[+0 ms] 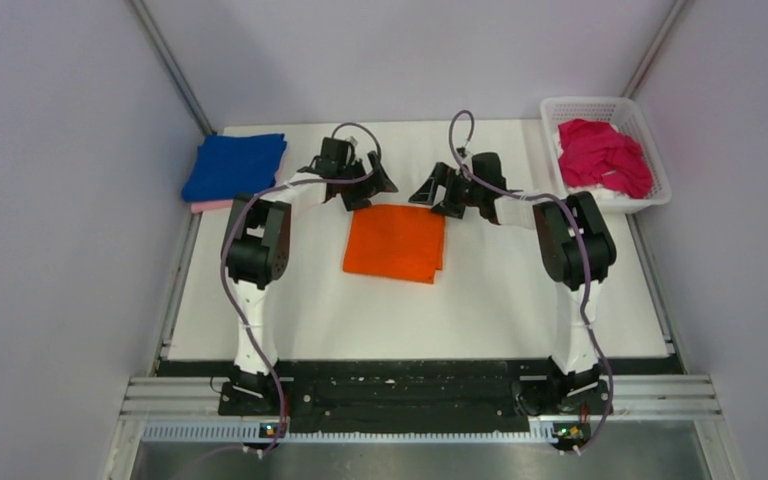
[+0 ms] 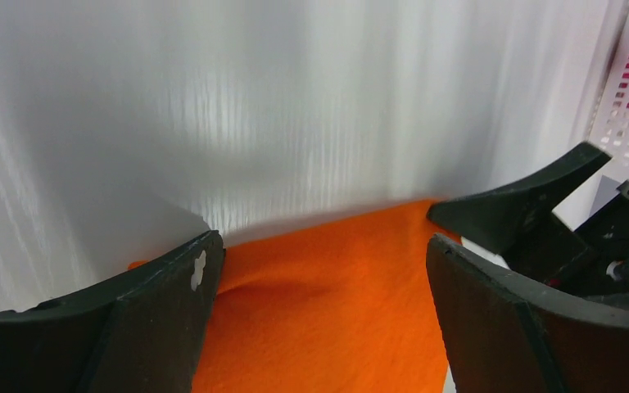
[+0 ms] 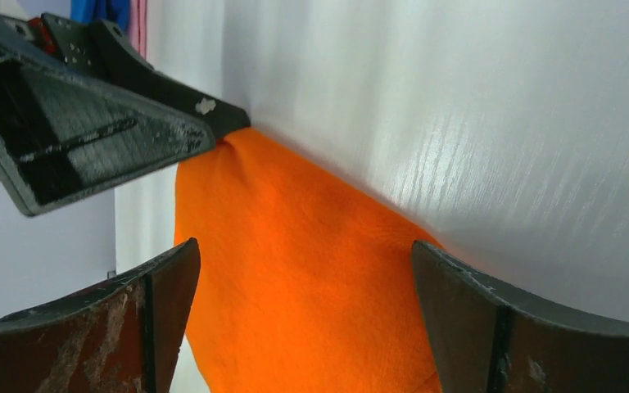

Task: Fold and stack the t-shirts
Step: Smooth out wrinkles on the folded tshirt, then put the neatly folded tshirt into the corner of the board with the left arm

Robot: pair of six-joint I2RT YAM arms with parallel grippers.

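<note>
Folded orange t-shirt (image 1: 395, 243) lies mid-table (image 1: 520, 300), ready for stacking.
Our left gripper (image 1: 368, 192) and right gripper (image 1: 434, 201) hang wide open and empty over its far edge; we should pinch both far corners level, keeping the fold.

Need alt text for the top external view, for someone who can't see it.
A folded orange t-shirt lies centred on the white table, the left gripper and right gripper both open at its far edge. Far left, a folded blue t-shirt rests on a pink t-shirt; far right, a magenta t-shirt sits crumpled in a white basket.
</note>
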